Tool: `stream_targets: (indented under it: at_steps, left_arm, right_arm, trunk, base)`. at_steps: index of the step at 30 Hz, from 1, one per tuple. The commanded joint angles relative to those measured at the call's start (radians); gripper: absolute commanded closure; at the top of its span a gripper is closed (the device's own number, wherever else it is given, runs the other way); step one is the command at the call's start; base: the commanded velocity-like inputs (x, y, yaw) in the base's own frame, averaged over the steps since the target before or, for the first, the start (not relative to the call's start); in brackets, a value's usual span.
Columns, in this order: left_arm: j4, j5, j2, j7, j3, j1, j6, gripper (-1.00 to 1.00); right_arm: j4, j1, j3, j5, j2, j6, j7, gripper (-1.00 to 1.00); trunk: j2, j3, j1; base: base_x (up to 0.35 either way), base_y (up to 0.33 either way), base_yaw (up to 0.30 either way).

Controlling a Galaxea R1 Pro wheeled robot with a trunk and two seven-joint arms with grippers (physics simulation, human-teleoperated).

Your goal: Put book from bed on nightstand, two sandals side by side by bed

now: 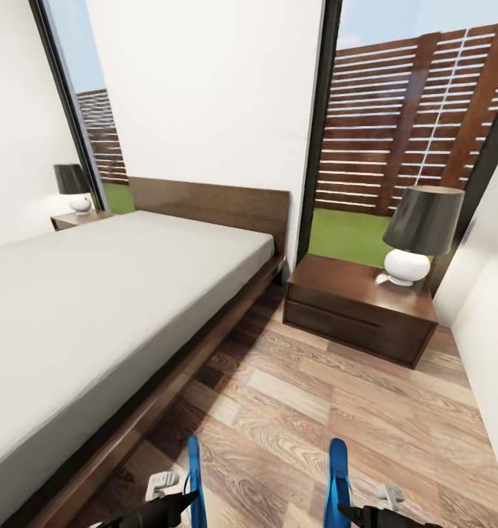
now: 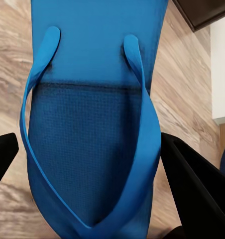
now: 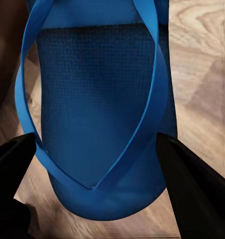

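1. Nearest the head camera, at the lower edge of its view, the left gripper (image 1: 177, 504) is seen clamped on a blue sandal (image 1: 194, 477), which stands on edge above the wood-plank floor (image 1: 315, 411).
2. In the left wrist view that sandal (image 2: 92, 129) is shown footbed to the camera with its blue strap (image 2: 142, 149) running toward the toe; the black fingers (image 2: 192, 189) press against both of its side edges.
3. The right gripper (image 1: 360, 513) is likewise closed on the second sandal (image 1: 339, 473), held on edge at the lower right of the head view.
4. In the right wrist view the second sandal (image 3: 100, 109) is gripped across its width between the two dark fingers (image 3: 192, 184), with plank floor seen behind it.
5. The two sandals are held well apart from each other, both near the foot end of the bed's side.
6. The bed (image 1: 94, 308), with a light-grey mattress and a dark wooden frame and headboard, is seen along the left of the head view.
7. A nightstand (image 1: 351, 312) stands just beside the head of the bed, carrying a lamp (image 1: 417, 235) with a dark shade and a white base.
8. A second nightstand (image 1: 76, 218) with a similar lamp (image 1: 74, 187) is seen at the far side of the bed.
9. Tall dark-framed windows (image 1: 403, 125) are set in the white wall behind, showing a slatted fence and grass.
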Motion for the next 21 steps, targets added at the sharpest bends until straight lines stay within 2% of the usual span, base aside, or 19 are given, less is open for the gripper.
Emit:
stream_targets:
  at_steps: [1,21]
  left_arm:
    - [0.000,0.005,0.000,-0.005,0.003,0.000,0.009,1.00]
    - [0.000,0.005,0.000,-0.004,0.005,0.000,0.009,1.00]
  right_arm:
    - [-0.001,-0.001,-0.009,0.008,0.000,0.008,0.008,1.00]
    - [-0.001,-0.001,-0.007,0.010,-0.002,0.007,0.007,1.00]
  trunk:
    - [0.000,-0.001,0.000]
    - [0.000,-0.001,0.000]
  base:
    - [0.000,0.000,-0.264]
    - [0.000,0.000,-0.283]
